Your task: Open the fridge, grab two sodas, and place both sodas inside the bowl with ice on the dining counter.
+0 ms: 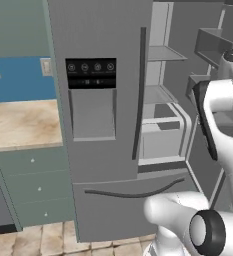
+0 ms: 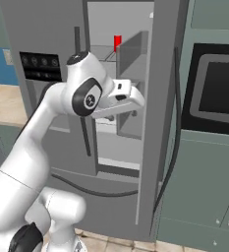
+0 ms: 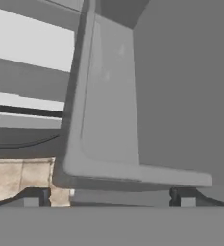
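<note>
soda [image 2: 117,42] — half-hidden behind door bin [image 2: 131,49]

Glossy white arm [image 2: 32,162] of rounded tubular links, dark grey ring joints, round black joint cap with small pale logo (lettering too small to read), black elbow panel, white wrist housing, claw [image 3: 108,198] with two small dark square-tipped fingertips [image 3: 31,198]

My arm [image 2: 32,157] rises from the base and bends at the elbow, the forearm reaching forward. My gripper [image 3: 108,198] has its two fingertips [image 3: 31,198] spread wide apart, holding nothing.
</note>
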{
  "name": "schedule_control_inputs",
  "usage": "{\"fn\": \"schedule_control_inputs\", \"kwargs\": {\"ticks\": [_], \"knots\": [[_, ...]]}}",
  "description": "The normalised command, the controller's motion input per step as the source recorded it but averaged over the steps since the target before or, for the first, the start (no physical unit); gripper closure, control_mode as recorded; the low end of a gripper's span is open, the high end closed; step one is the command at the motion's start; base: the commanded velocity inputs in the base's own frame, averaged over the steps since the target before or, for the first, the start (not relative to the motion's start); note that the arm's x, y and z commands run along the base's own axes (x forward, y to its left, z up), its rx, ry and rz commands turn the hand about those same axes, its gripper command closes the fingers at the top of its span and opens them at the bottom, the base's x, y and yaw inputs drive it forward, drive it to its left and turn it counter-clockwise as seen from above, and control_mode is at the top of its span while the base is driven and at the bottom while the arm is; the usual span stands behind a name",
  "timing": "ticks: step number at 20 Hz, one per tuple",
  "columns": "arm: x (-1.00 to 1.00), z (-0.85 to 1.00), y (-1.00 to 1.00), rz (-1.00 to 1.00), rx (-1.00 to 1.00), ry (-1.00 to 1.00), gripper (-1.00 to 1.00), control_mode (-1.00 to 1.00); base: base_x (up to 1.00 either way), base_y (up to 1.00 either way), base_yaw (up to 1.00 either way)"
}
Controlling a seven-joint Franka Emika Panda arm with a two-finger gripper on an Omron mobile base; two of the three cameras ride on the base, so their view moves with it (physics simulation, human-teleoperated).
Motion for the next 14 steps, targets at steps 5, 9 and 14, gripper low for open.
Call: {"fn": "schedule_control_inputs", "kwargs": {"ticks": [5,9,14], "knots": [[-0.6,0.0,-0.17,0.0,0.08,-0.14,-1.0,-1.0,0.0,0.0,0.0],[-0.8,0.0,0.32,0.0,0.05,-0.1,-1.0,-1.0,0.0,0.0,0.0],[-0.74,-0.14,0.89,0.02,0.04,-0.08,-1.0,-1.0,0.0,0.0,0.0]]}}
